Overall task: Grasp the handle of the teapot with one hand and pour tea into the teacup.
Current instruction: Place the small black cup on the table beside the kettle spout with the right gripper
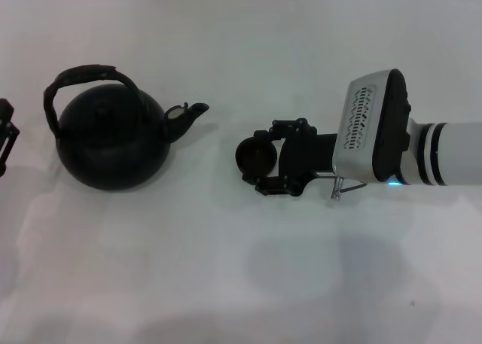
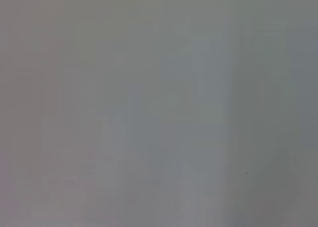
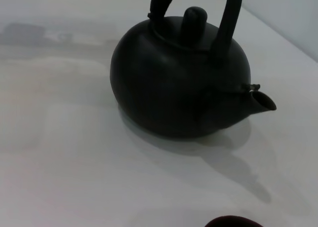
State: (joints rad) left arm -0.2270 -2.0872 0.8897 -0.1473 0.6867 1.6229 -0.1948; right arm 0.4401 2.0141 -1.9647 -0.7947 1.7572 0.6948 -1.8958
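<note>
Sitting upright on the white tabletop (image 1: 226,284), the teapot (image 1: 113,144) occupies the robot's left part of the head view, its short spout (image 1: 188,114) pointing toward the robot's right. The handle (image 1: 83,80) arches over the pot's top, fixed at both sides of the body, with nothing gripping it. The right wrist view shows the same teapot (image 3: 179,88) with its lid knob (image 3: 195,18) between the 2 handle legs and its shadow falling on the tabletop beside it.

The teacup (image 1: 254,156) lies near the spout but apart from it, toward the robot's right. The right end effector (image 1: 265,157) reaches in from the right side, its dark fingers (image 1: 280,184) set on either side of the teacup and closed around it. A dark curved edge at the border of the right wrist view is likely the teacup's rim (image 3: 233,221).

The left end effector (image 1: 6,137) shows only partly at the left border of the head view, just beside the teapot; I cannot tell its finger state.
</note>
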